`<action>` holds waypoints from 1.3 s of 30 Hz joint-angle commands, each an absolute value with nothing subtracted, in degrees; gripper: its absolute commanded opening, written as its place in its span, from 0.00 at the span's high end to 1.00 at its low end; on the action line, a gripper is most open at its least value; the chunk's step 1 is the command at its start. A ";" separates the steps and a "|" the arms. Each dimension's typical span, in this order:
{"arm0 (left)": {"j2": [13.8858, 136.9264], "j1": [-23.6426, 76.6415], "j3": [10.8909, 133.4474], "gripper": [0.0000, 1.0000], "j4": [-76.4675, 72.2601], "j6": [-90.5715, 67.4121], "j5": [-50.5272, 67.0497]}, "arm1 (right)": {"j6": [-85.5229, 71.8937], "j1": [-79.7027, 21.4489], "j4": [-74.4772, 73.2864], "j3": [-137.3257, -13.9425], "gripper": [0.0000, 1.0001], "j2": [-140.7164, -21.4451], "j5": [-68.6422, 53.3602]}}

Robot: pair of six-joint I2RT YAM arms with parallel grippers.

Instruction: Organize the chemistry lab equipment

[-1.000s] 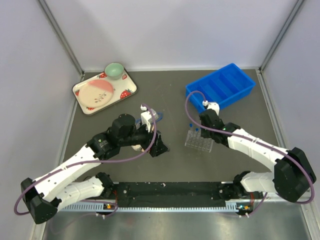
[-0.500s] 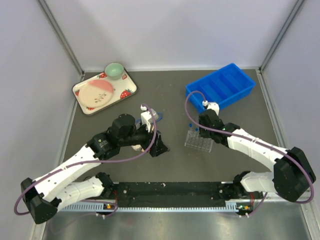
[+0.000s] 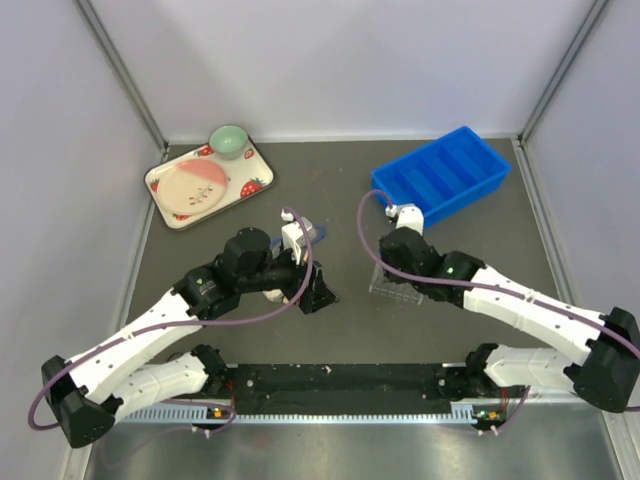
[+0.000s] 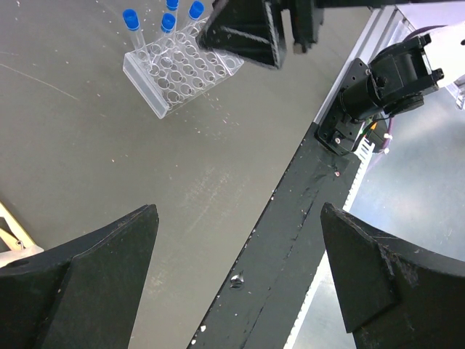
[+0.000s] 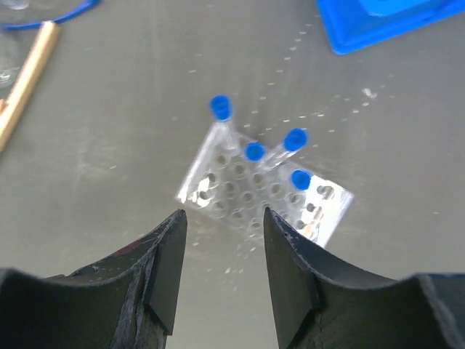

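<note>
A dark grey table top (image 3: 350, 190) is enclosed by pale walls (image 3: 330, 60). Near its middle a clear rectangular plastic tube rack (image 5: 240, 193) is seen, with four small clear blue-capped tubes (image 5: 220, 109) seated in it, two of them leaning.

The right gripper (image 5: 223, 218) is held above the rack, its jaws partly parted and nothing caught between them. The left gripper (image 4: 240, 218) is spread wide and empty, high over bare table beside the rack. A thin wooden stick (image 5: 29, 80) is found well apart from the rack, at the far left of the right wrist view.

The step in hand is judged to be the loading of tubes into the rack, with the latest tube apparently seated and let go.

Next, a straight lift clear of the blue caps is called for, so that the leaning tubes are not knocked. After that another loose piece has to be fetched. Whether any tubes are left outside the rack cannot be told. The blue plastic compartment bin (image 3: 440, 175) is not part of the job.
</note>
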State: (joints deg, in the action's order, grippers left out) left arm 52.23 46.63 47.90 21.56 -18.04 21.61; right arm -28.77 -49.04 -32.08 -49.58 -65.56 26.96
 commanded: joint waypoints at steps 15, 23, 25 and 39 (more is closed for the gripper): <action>49.13 46.76 48.25 0.01 21.36 -19.07 19.51 | -30.67 -56.95 -18.81 -57.74 0.10 -85.07 19.16; 47.99 46.85 47.90 0.01 22.24 -18.98 18.90 | -30.93 -55.55 -15.82 -59.41 0.04 -91.22 16.35; 47.90 46.85 47.72 0.01 22.32 -19.07 18.98 | -31.20 -55.28 -15.65 -59.15 0.01 -91.58 15.91; 47.81 46.84 47.64 0.01 21.97 -19.42 19.42 | -34.36 -55.11 -14.24 -54.14 0.01 -91.32 14.41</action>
State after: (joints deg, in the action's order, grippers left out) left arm 48.86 46.63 47.90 23.62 -19.20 19.59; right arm -32.80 -55.35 -15.77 -55.66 -91.68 15.27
